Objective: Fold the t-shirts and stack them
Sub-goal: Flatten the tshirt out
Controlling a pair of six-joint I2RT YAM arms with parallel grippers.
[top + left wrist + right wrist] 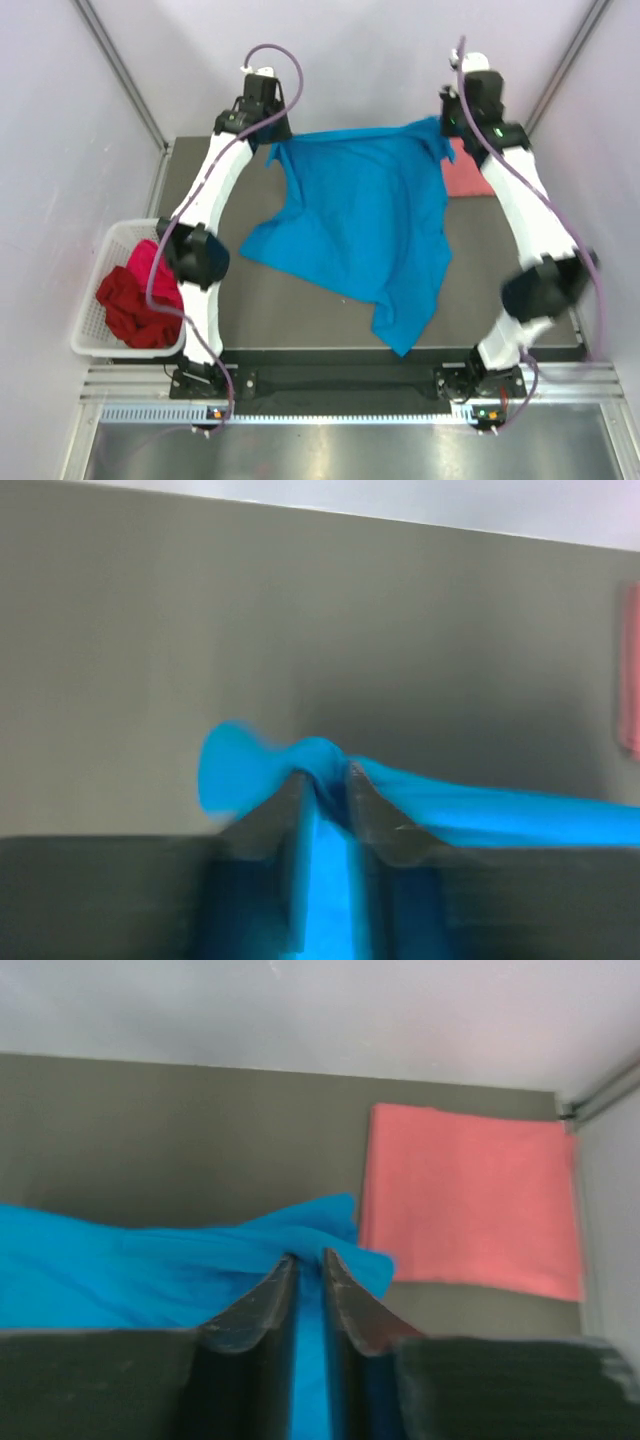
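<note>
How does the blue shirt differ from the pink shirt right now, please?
The blue shirt is unfolded, its top edge pinched by the left gripper and right gripper; the pink shirt lies folded, untouched. Blue sprawls across the middle; pink is a neat rectangle at the far right corner. Both are plain cloth.

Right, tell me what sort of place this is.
Probably a robot lab cell, not a home: pale walls box in a dark table, two arms stand bolted along a metal rail, holding a blue t-shirt.
</note>
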